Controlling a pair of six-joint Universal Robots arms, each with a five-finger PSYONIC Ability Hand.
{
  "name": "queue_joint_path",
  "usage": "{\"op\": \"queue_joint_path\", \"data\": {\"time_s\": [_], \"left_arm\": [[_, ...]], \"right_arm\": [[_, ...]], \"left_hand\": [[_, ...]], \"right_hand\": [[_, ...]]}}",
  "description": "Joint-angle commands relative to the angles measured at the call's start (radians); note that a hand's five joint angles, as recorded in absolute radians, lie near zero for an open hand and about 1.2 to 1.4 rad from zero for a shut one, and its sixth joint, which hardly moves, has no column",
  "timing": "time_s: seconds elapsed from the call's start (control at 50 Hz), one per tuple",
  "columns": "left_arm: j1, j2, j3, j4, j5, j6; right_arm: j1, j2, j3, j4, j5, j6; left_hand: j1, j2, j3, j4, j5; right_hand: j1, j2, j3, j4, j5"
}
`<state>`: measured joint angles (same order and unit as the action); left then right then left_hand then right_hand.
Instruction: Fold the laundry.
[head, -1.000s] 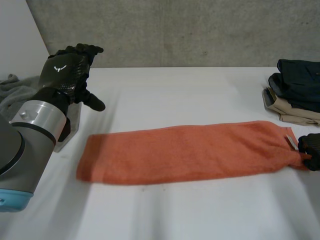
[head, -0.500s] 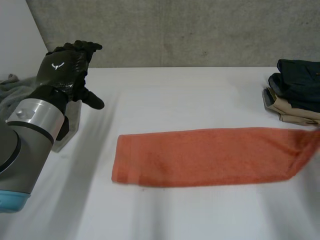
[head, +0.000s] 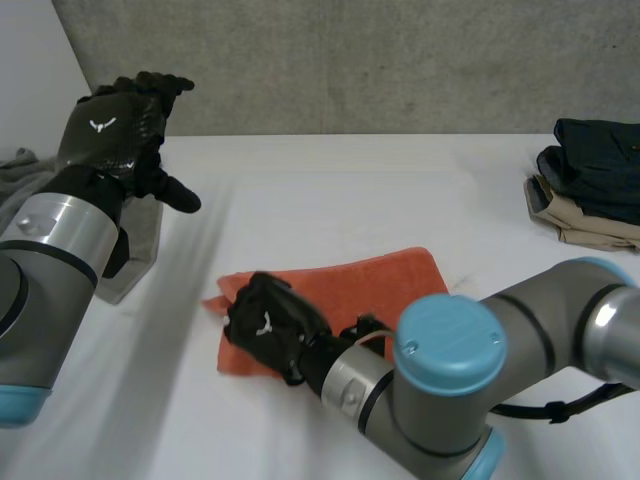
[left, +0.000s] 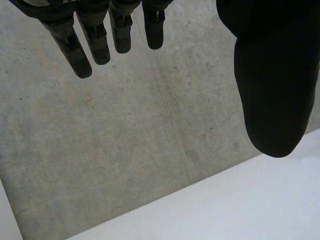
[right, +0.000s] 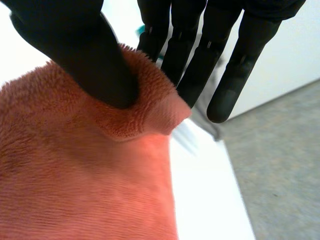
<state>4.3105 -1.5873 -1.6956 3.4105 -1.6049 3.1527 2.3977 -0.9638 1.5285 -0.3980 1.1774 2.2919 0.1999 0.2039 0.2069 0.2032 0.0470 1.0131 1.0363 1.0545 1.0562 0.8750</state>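
An orange towel (head: 375, 285) lies folded over on itself in the middle of the white table (head: 330, 190). My right hand (head: 266, 330) moves above the towel's left end, its arm reaching across the front of the table. Seen from the right wrist, the thumb (right: 87, 55) pinches a corner of the orange towel (right: 75, 180) against the fingers (right: 200, 65). My left hand (head: 115, 135) hangs raised over the table's left side, well away from the towel. Its fingers (left: 95, 35) are straight and spread, holding nothing.
A stack of folded dark and beige clothes (head: 590, 185) sits at the right edge of the table. Grey cloth (head: 20, 185) lies on the left side of the table, beside a clear box (head: 135, 260) under my left arm. A concrete wall (head: 380, 60) runs behind the table.
My right hand pulled the towel rightward, then carried its right end over to the left end, doubling the towel. The left hand rose slightly.
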Motion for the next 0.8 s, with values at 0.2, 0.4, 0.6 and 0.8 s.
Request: {"op": "queue_joint_path", "data": {"time_s": [0.2, 0.4, 0.6, 0.8], "left_arm": [[-0.093, -0.088, 0.043, 0.030, 0.006, 0.104], [-0.293, -0.316, 0.093, 0.032, -0.006, 0.144], [-0.380, -0.436, 0.074, 0.039, -0.188, 0.288], [-0.336, -0.485, 0.050, 0.047, -0.305, 0.380]], "right_arm": [[-0.255, -0.263, 0.062, 0.154, 0.061, 0.372], [-0.532, -0.288, 0.235, 0.314, 0.050, 0.373], [-0.581, -0.283, 0.303, 0.274, 0.059, 0.331], [-0.583, -0.277, 0.358, 0.234, 0.039, 0.333]], "left_hand": [[-0.025, -0.029, -0.032, -0.029, -0.047], [-0.004, -0.008, -0.011, -0.007, -0.026], [0.014, 0.010, 0.007, 0.010, -0.008], [0.019, 0.015, 0.012, 0.016, -0.002]], "right_hand": [[-0.839, -0.862, -0.880, -0.882, -0.875], [-0.839, -0.862, -0.880, -0.882, -0.875], [-0.726, -0.749, -0.767, -0.769, -0.762], [-0.341, -0.364, -0.382, -0.384, -0.377]]}}
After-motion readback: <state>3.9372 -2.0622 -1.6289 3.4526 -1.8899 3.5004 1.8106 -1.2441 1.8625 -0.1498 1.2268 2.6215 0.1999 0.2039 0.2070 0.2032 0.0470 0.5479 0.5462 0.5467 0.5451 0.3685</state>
